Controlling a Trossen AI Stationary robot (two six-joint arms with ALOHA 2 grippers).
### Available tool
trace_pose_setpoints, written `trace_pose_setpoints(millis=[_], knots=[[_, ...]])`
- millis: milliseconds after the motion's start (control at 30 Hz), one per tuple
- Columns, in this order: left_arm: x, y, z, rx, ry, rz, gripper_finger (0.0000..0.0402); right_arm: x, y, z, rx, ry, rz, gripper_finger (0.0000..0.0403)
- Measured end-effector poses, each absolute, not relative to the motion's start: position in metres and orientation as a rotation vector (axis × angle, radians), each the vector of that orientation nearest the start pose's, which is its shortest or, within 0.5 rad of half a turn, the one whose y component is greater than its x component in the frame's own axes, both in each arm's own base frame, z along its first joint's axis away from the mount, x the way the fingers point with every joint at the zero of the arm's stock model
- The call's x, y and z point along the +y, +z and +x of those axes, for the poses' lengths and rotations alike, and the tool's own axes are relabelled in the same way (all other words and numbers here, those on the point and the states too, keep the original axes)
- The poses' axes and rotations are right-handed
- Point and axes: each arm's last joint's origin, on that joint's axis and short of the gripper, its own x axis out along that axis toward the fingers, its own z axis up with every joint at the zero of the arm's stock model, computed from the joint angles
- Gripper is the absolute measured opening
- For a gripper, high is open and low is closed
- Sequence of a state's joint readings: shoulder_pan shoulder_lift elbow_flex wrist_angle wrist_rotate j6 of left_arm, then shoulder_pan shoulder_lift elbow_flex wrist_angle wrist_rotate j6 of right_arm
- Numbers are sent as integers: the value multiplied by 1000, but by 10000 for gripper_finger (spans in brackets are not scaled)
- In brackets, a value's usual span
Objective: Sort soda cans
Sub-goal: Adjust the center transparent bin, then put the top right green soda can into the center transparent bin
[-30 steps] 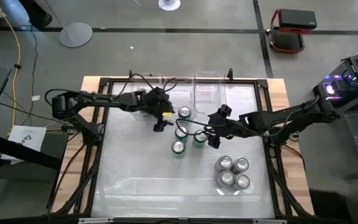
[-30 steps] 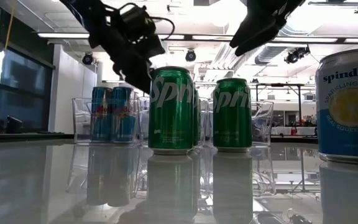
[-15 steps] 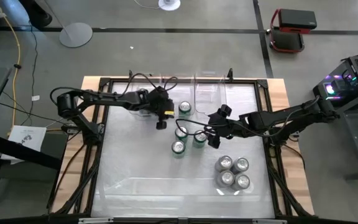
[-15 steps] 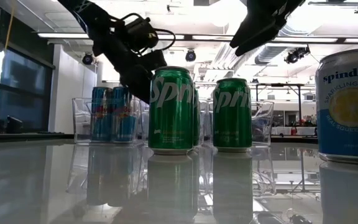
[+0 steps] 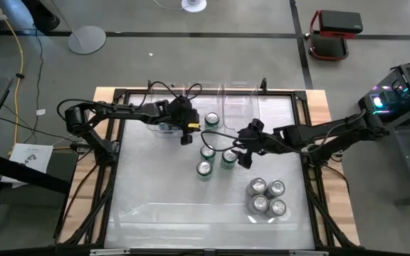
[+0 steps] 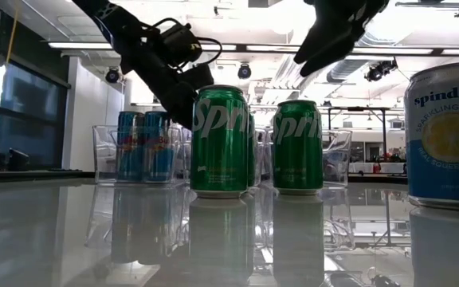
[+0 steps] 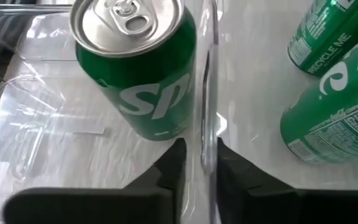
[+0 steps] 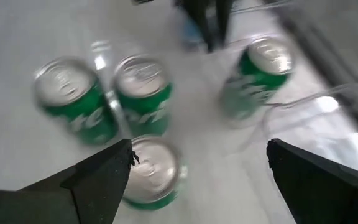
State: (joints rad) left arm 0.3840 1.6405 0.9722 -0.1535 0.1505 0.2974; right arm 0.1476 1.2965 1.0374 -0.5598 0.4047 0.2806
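Observation:
One green soda can [image 7: 135, 68] stands inside a clear bin [image 5: 203, 107] at the far middle. My left gripper [image 5: 185, 136] is beside it, shut on that bin's wall. Three more green cans [image 5: 212, 159] stand on the table just nearer. My right gripper [image 5: 243, 158] hovers open above and to the right of them [image 8: 142, 93], touching nothing. Several silver-topped cans [image 5: 265, 197] stand grouped near the right. Blue cans [image 6: 143, 146] stand in a clear bin at the far left. My left gripper pinches the clear bin's side wall [image 7: 207, 124] between its two fingers [image 7: 173, 168], one inside the bin and one outside. The fingers come from above, slanting down over the wall's top edge. The bin rests on the table with the green can upright inside it.
One more clear bin stands at the far edge to the right. A black frame [image 5: 312, 178] runs round the white table top. The near half of the table [image 5: 191, 213] holds the silver-topped cans, and a clear tray at its front edge.
My left gripper has shifted a little toward the table's far edge and closed its fingers on the bin wall. The green can in the bin now stands slightly nearer the far edge than before.

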Motion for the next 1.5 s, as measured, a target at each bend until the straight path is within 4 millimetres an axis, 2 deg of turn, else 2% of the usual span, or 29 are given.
trace_pose_setpoints(millis=[267, 467, 700, 1000, 1100, 1200, 1267, 1400, 1500], knots=[[122, 196, 309, 806, 126, 71, 185, 30, 267, 285, 810, -10, -38, 361], [119, 216, 303, 749, 141, 84, 245, 32, 257, 297, 827, 44, -168, 361], [109, 249, 291, 642, 141, 110, 254, 29, 253, 298, 852, -13, -200, 361], [89, 282, 272, 569, 113, 153, 254, 27, 219, 308, 1005, -54, -132, 358], [85, 291, 262, 569, 156, 173, 254, 28, 215, 311, 1012, -57, -105, 341], [83, 300, 251, 576, 217, 189, 254, 28, 213, 313, 1013, -60, -104, 307], [81, 305, 242, 581, 252, 190, 254, 28, 213, 313, 1009, -67, -93, 284], [76, 316, 223, 601, 289, 216, 254, 28, 222, 310, 1006, -72, -62, 283], [73, 326, 207, 584, 342, 230, 254, 28, 254, 310, 965, -79, -61, 283]])
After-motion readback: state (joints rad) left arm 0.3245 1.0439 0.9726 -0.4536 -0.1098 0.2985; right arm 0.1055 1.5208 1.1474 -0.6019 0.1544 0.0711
